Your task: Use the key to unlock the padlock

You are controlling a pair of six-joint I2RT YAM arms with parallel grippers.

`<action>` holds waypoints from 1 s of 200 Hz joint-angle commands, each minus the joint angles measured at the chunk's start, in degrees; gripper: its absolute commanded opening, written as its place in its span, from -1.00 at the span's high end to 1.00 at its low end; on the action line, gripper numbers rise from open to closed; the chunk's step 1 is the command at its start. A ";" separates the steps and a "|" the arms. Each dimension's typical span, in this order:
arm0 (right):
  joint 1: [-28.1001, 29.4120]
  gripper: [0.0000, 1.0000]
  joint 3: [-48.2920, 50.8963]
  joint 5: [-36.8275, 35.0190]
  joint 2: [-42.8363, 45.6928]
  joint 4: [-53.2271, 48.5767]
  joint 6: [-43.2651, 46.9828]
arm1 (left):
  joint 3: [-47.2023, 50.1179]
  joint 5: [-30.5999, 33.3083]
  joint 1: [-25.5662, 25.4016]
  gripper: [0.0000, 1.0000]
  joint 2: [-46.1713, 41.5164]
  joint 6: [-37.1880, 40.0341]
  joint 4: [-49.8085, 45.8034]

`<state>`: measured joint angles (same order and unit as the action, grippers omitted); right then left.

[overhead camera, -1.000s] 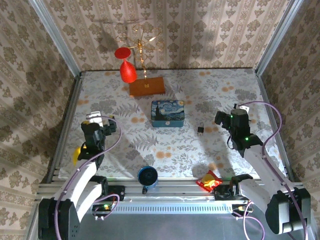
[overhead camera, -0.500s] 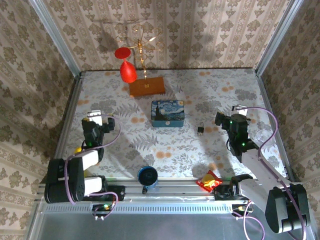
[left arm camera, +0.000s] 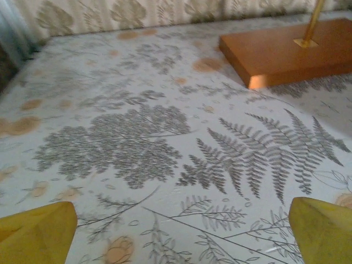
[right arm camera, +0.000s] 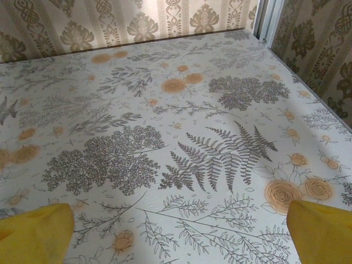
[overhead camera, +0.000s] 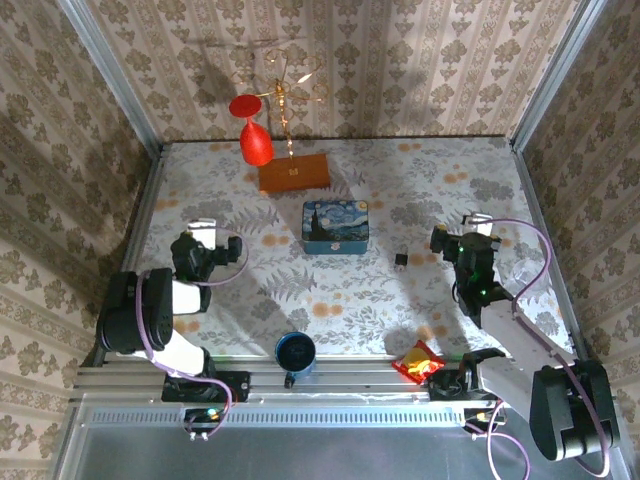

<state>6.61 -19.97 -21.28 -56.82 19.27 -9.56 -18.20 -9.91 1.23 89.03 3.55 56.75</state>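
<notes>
Both arms are folded low over the table (overhead camera: 350,300). The left fingers (left arm camera: 34,234) and the right fingers (right arm camera: 322,231) stand wide and hold nothing. The padlock (overhead camera: 400,259) lies on the table, between the blue tin (overhead camera: 336,226) and the right arm.

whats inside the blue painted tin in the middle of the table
The blue tin is closed, so only its painted starry-night top shows. Anything inside is covered and cannot be seen.
</notes>
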 commanded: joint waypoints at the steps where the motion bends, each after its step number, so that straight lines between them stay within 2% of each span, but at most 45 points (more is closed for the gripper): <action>1: -0.70 -1.00 2.05 -1.07 -1.45 8.01 1.59 | -2.78 -6.77 1.67 -1.00 0.54 1.08 -0.36; 31: -1.46 -1.00 3.43 0.92 -5.99 14.76 3.53 | -2.81 -6.47 2.39 -1.00 0.45 0.50 -0.54; 51: -1.78 -1.00 3.71 2.56 -10.67 20.31 4.93 | -3.29 4.33 1.01 -1.00 0.17 -1.48 -2.10; 68: -1.95 -1.00 3.58 3.59 -13.70 24.79 5.65 | -4.04 7.70 -0.55 -1.00 0.00 -0.69 -3.57; 149: -3.84 -1.00 6.04 4.97 -26.36 43.68 5.23 | -3.96 7.80 -0.71 -1.00 0.07 -0.65 -3.40; 188: -5.07 -1.00 4.89 6.59 -25.38 39.81 4.08 | -3.95 7.80 -0.74 -1.00 0.05 -0.56 -3.40; 200: -5.66 -1.00 4.42 9.21 -25.85 39.12 4.31 | -3.91 7.80 -0.78 -1.00 0.04 -0.56 -3.41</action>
<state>1.87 -14.28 -15.59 -82.35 57.08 -4.75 -21.02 -2.70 0.73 89.21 3.29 53.10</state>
